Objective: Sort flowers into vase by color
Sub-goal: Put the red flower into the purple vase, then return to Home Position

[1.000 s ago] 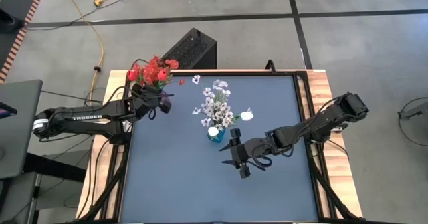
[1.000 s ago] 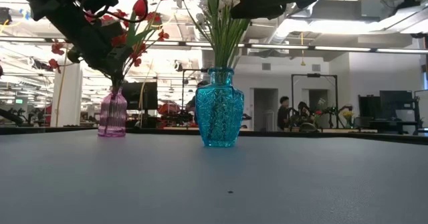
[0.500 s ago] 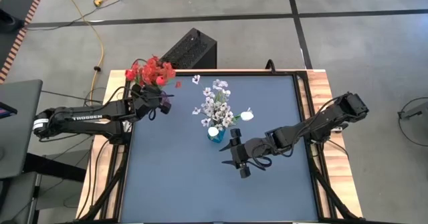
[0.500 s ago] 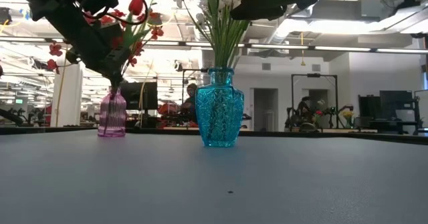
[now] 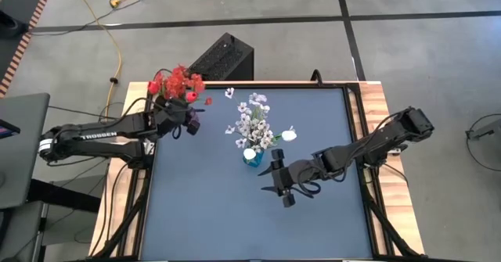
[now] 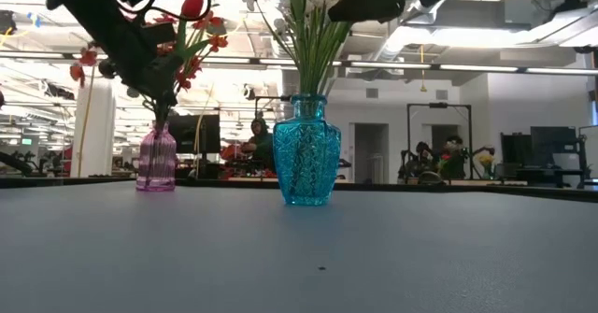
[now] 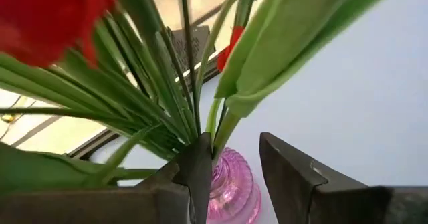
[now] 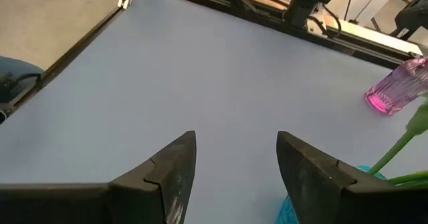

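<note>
While the left pincer (image 7: pixel 231 174) gapes, red flowers (image 5: pixel 177 83) fill the pink vase (image 6: pixel 156 159).

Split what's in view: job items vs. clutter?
Job:
- red flowers in pink vase
- white flowers in blue vase
- left pincer at the red bunch
- right pincer waiting, open, near blue vase

Clutter:
- black box behind table
- yellow cable on floor
</note>
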Tool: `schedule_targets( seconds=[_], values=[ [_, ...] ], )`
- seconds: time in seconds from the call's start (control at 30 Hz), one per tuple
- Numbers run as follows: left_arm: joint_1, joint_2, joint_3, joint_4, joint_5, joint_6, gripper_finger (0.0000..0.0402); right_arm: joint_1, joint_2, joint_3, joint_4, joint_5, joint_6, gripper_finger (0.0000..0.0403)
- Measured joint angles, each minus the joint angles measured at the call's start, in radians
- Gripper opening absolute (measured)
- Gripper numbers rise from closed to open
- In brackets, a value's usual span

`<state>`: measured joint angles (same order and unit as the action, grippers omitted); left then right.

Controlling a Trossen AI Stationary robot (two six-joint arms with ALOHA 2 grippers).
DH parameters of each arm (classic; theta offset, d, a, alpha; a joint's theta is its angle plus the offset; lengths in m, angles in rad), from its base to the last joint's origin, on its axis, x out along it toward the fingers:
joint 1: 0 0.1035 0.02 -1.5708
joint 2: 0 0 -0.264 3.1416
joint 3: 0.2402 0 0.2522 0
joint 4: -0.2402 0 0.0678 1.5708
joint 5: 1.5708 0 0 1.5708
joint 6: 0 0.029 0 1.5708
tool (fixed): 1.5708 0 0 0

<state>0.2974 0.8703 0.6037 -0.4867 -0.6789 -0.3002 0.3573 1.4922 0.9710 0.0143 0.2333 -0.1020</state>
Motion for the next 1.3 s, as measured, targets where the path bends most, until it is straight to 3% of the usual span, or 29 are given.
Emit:
schedule_targets(
  seconds=[0.43,0.53,0.67,0.8,0.93,1.17,1.3],
  values=[
    [0.000,0.000,0.192,-0.276,0.122,0.004,0.0114,-0.007,-0.028,0.000,-0.023,0.000,-0.003,0.0232],
    [0.000,0.000,0.225,-0.332,0.212,0.004,0.0114,-0.006,-0.042,0.000,-0.033,0.000,0.003,0.0232],
    [0.000,0.000,0.233,-0.347,0.430,0.069,0.0114,-0.004,-0.066,0.000,-0.048,-0.002,0.017,0.0232],
    [-0.001,-0.001,0.233,-0.331,0.643,0.110,0.0114,0.003,-0.100,0.000,-0.070,-0.006,0.031,0.0232],
    [-0.001,-0.001,0.234,-0.300,0.789,0.087,0.0114,0.017,-0.141,0.000,-0.086,-0.007,0.035,0.0232],
    [-0.053,-0.017,0.238,-0.120,0.977,0.144,0.0114,0.044,-0.215,0.000,-0.099,-0.006,0.036,0.0232],
    [-0.116,-0.050,0.239,0.059,1.014,0.169,0.0114,0.062,-0.262,0.000,-0.107,-0.003,0.042,0.0232]
  ],
)
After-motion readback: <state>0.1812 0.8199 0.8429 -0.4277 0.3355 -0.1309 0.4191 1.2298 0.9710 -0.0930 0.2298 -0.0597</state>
